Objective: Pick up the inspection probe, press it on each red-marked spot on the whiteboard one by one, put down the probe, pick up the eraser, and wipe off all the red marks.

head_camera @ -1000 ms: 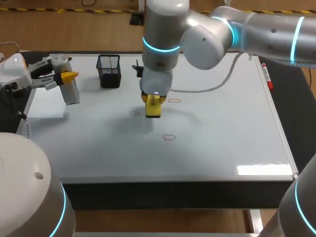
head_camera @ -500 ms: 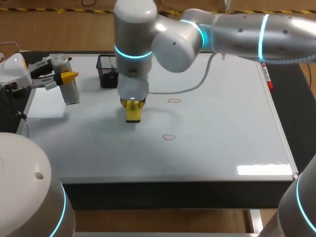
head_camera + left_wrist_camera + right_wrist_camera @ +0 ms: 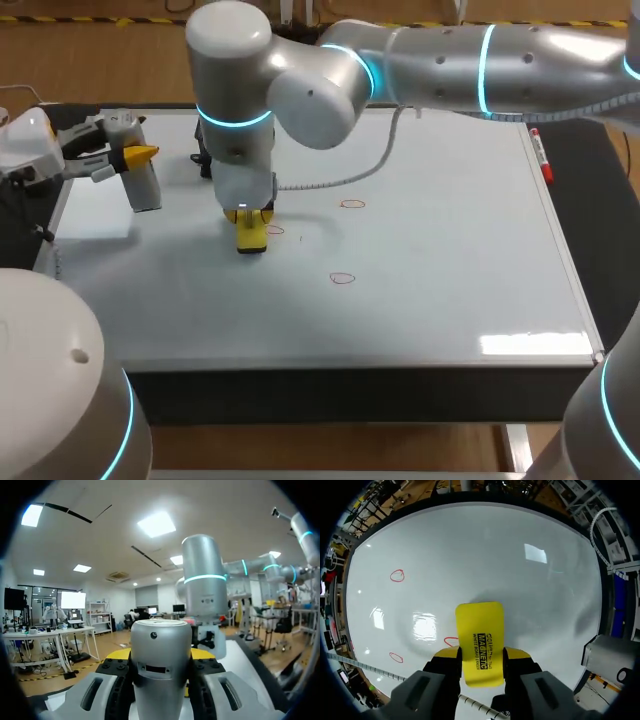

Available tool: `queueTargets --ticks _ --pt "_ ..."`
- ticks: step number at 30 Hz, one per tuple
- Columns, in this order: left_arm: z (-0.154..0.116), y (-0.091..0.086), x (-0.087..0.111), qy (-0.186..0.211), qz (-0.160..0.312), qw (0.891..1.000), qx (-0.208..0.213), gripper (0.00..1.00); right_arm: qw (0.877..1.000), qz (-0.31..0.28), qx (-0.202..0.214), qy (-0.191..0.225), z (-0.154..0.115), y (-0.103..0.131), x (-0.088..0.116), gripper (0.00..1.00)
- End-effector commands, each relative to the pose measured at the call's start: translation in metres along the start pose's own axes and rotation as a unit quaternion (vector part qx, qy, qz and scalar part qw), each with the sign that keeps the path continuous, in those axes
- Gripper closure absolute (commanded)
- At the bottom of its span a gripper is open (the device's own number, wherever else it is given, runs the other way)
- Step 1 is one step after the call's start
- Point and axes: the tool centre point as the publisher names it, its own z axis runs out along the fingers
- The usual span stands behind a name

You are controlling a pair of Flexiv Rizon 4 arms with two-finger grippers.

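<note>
Wiping step. Right gripper (image 3: 479, 667) clamped on eraser (image 3: 480, 637), low over whiteboard (image 3: 450, 260); nearest mark (image 3: 450, 641) just beside it. Three marks show. Probe (image 3: 146, 186) upright at left edge. Next: press down, sweep across nearest mark.

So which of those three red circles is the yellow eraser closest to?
The red circle right beside the eraser, partly hidden behind it in the right wrist view. The back mark and front mark lie clear of it.
</note>
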Motion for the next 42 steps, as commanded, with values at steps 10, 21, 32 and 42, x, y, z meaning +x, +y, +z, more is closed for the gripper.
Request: queueTargets --ticks 10,21,32,42 --pt "0.0 -0.001 0.001 0.0 0.001 1.0 0.0 1.0 1.0 -0.003 -0.007 0.015 0.012 -0.002 0.0 1.0" --pt "0.0 -0.001 0.001 0.0 0.001 1.0 0.0 1.0 1.0 0.011 -0.007 0.015 0.017 -0.007 0.021 1.0" --pt "0.0 -0.001 0.001 0.0 0.001 1.0 0.0 1.0 0.999 0.028 -0.005 0.02 0.018 -0.014 0.051 1.0" --pt "0.0 -0.001 0.001 0.0 0.001 1.0 0.0 1.0 0.999 0.043 -0.006 0.024 0.015 -0.019 0.075 1.0"
